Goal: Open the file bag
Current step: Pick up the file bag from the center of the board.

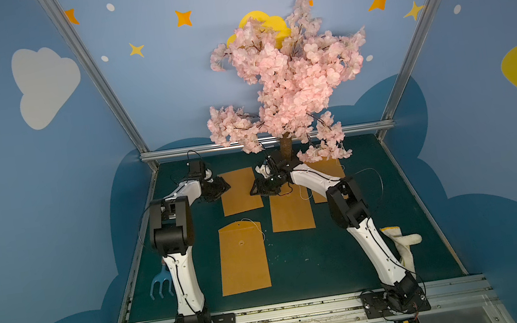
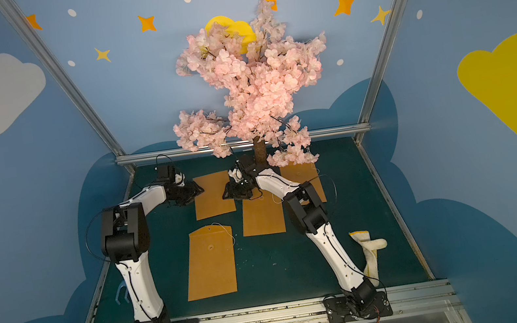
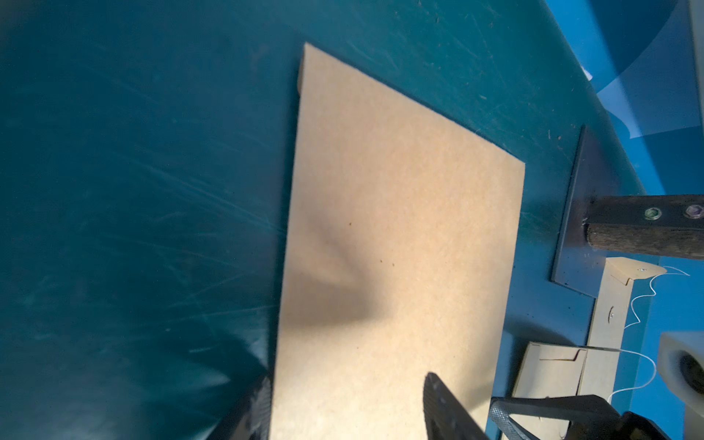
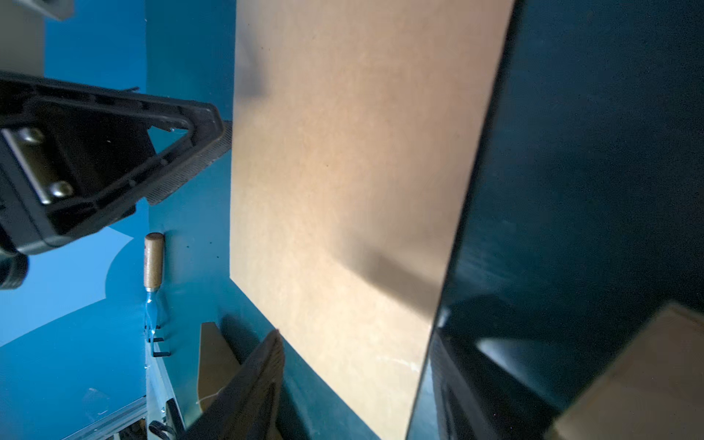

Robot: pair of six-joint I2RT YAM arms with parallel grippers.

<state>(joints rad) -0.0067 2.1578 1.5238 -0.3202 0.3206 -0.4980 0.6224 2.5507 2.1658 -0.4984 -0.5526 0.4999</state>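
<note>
file bag is lying flat toward the far left of the green counter, right between the two arms, plain side up, so i'm guessing the closure is sitting underneath. left pincer is hovering at its left edge with the jaws standing wide, one finger off the paper and the other over it, nothing gripped. right pincer is sitting at the opposite edge, also gaping wide and holding nothing.

handling-wise i'm reading it as thin kraft card: light, stiffish but happy to bow and crease, and a soft dent is showing mid-panel in the left wrist view. it's looking smooth enough to be skating around on that counter under a plain push, and since it's hugging the surface there's no lip to get under. i'd be pinning one long edge and working a fingertip under the other, then pinching the edge itself, not the middle. bag nearest the robot is showing what the closure is looking like: rounded flap, little button, thin white string. that string is going to be the fiddly, snaggy bit.
</note>
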